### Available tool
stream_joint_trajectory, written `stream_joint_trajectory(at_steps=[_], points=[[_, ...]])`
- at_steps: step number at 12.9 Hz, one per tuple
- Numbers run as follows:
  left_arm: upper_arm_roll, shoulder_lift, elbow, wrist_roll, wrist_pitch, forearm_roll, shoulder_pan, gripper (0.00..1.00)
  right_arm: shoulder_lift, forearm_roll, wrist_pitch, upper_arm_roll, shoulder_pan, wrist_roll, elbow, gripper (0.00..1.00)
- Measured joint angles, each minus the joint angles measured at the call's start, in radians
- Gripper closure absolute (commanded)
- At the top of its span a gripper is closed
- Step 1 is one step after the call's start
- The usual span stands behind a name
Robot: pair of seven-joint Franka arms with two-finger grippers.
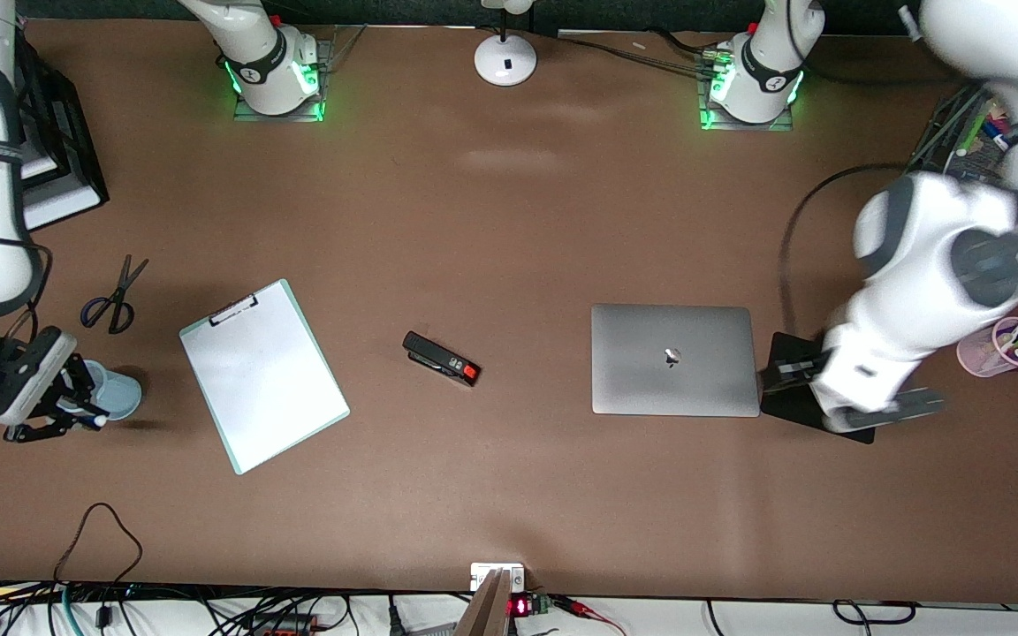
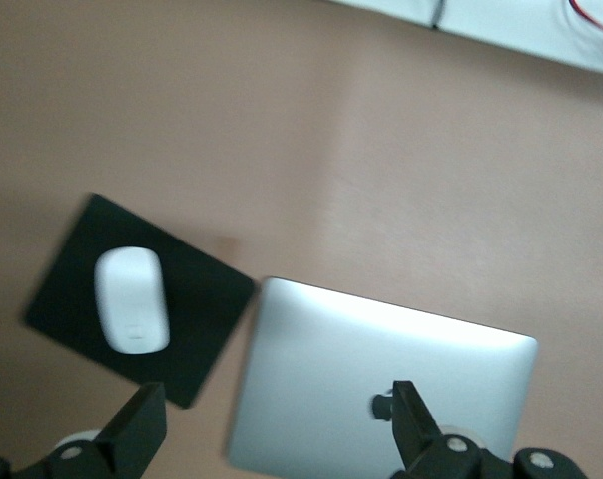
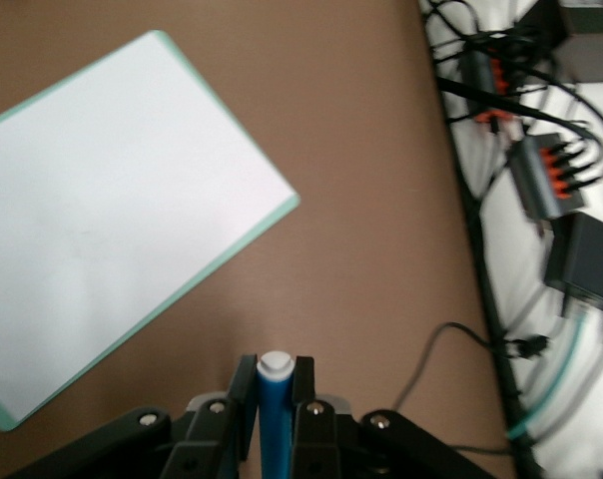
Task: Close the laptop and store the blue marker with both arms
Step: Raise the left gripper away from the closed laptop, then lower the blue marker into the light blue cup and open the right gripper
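Right wrist view: blue marker [image 3: 274, 414] clamped between right jaws; left wrist view: left jaws spread over closed laptop [image 2: 381, 389].

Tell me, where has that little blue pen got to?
The blue pen is pinched in the right claw, above the light-blue cup at the right arm's end of the table, beside the clipboard.

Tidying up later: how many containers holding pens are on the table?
2: a pink cup and a wire tray, both at the left arm's end, the cup nearer the camera. The arm may hide more.

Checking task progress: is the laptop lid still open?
No, the laptop lies shut flat, logo up, beside the mouse pad.
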Motion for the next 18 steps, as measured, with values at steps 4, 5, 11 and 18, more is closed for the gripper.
stream_joint_trajectory(at_steps=[4, 5, 11, 18], points=[[0.001, -0.127, 0.01, 0.077, -0.166, 0.0, 0.032, 0.0, 0.001, 0.074, -0.128, 0.0, -0.055, -0.108, -0.011, 1.0], [0.001, -0.157, 0.011, 0.102, -0.208, 0.0, 0.034, 0.0, 0.001, 0.075, -0.156, 0.0, -0.064, -0.113, -0.011, 1.0], [-0.029, -0.281, 0.01, 0.222, -0.393, 0.0, 0.033, 0.0, 0.005, 0.097, -0.214, 0.001, -0.102, -0.218, -0.013, 1.0], [-0.029, -0.323, 0.004, 0.29, -0.426, -0.024, 0.033, 0.0, 0.025, 0.155, -0.293, 0.001, -0.144, -0.261, -0.014, 1.0]])
